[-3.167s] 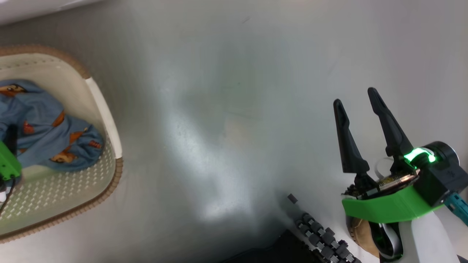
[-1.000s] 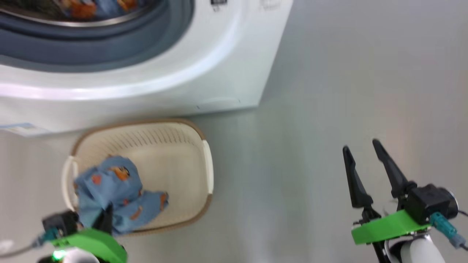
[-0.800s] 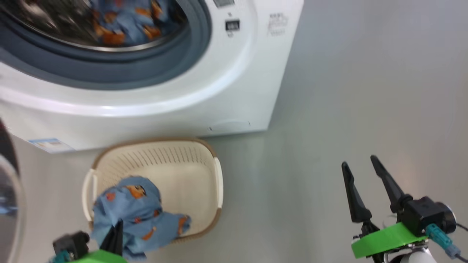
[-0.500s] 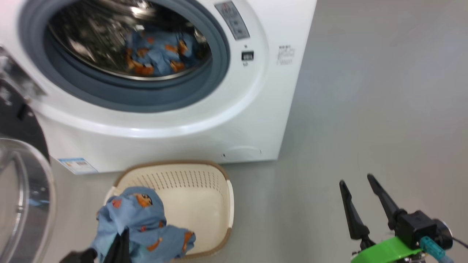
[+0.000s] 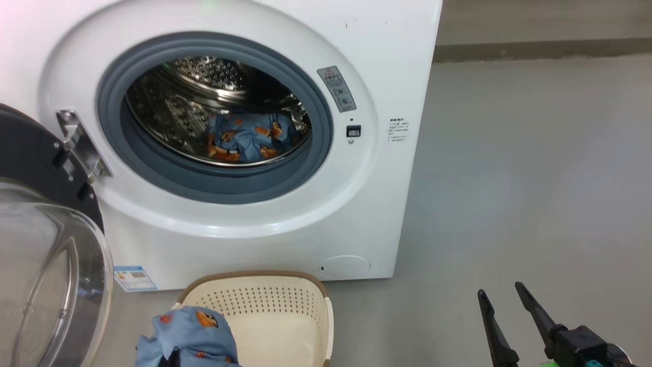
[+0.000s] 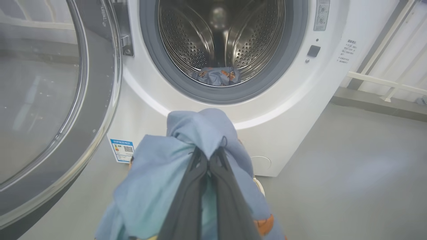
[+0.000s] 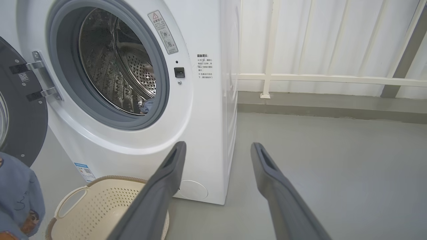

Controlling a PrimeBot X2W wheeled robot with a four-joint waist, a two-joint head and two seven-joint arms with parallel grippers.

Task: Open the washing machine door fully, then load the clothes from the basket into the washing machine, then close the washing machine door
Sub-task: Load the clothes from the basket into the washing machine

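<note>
Hanging from the clenched left fingers, the blue garment is held below the drum mouth lying farther ahead; right fingers are released.

The washing machine mouth gapes free inside its gasket; one garment lies low in the drum, room above it. The door stands swung out left, walling that side. The basket sits on the floor just below the mouth. Clothes bunched round the left gripper hang short of the mouth. Rightward, open floor.
</note>
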